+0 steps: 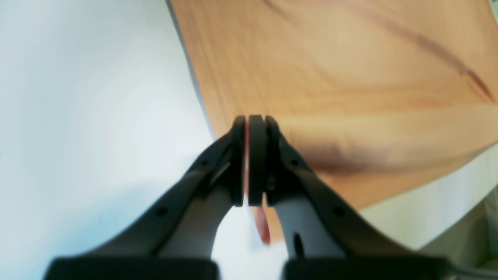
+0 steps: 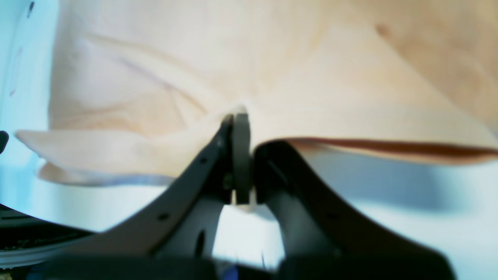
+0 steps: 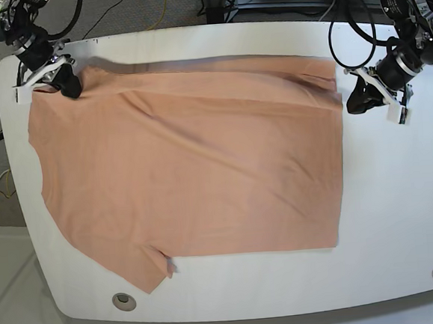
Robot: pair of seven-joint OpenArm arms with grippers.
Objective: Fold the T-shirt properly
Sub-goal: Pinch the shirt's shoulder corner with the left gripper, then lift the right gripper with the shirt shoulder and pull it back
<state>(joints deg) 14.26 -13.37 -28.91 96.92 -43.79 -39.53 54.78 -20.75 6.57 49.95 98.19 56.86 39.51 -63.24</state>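
Left gripper [image 1: 251,161] is shut but empty beside the T-shirt [image 3: 195,171] edge; right gripper [image 2: 238,159] is clamping fabric (lifting a corner) above the white table [image 3: 401,215].

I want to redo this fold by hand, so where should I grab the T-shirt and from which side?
Pinch the T-shirt at its two far-edge corners, coming in from the outer sides. It lies flat with that long edge straight, and only the right end effector already grips there.

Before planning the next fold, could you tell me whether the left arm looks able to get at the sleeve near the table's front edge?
Probably not yet: the left hand is shut on nothing just off the far corner, diagonally opposite that sleeve.
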